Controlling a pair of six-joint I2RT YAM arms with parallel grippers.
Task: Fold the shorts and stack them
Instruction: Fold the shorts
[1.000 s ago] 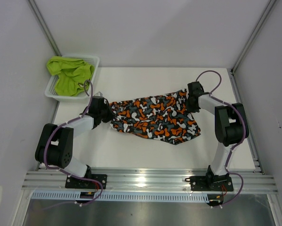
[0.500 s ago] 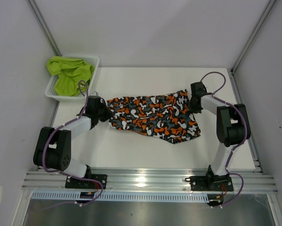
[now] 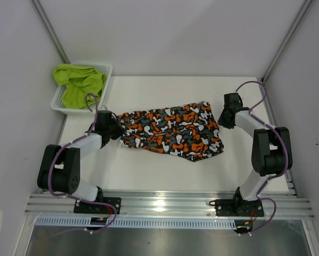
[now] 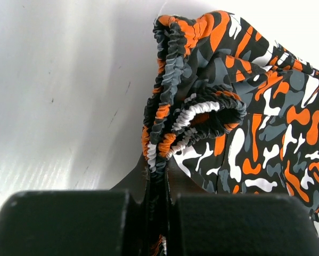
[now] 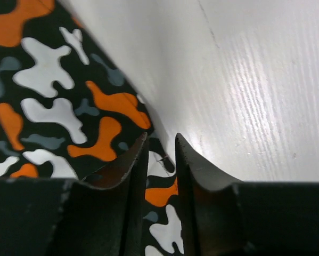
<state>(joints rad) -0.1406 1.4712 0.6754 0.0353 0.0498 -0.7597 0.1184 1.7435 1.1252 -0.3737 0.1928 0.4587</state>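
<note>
A robotics lab test cell: aluminium rail frame (image 3: 170, 205), bare white table (image 3: 148, 176), plain white enclosure walls (image 3: 164, 37).

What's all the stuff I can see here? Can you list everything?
camo shorts: one, orange, black, white and grey, spread across the middle of the table
green shorts: one, lime green, crumpled in the basket
basket: one, white, far left corner of the table
table: one, white, under everything
rail: one, silver, along the near edge
left gripper: one, black, shut on the camo shorts' waistband
right gripper: one, black, opening just off the camo shorts' right edge
</note>
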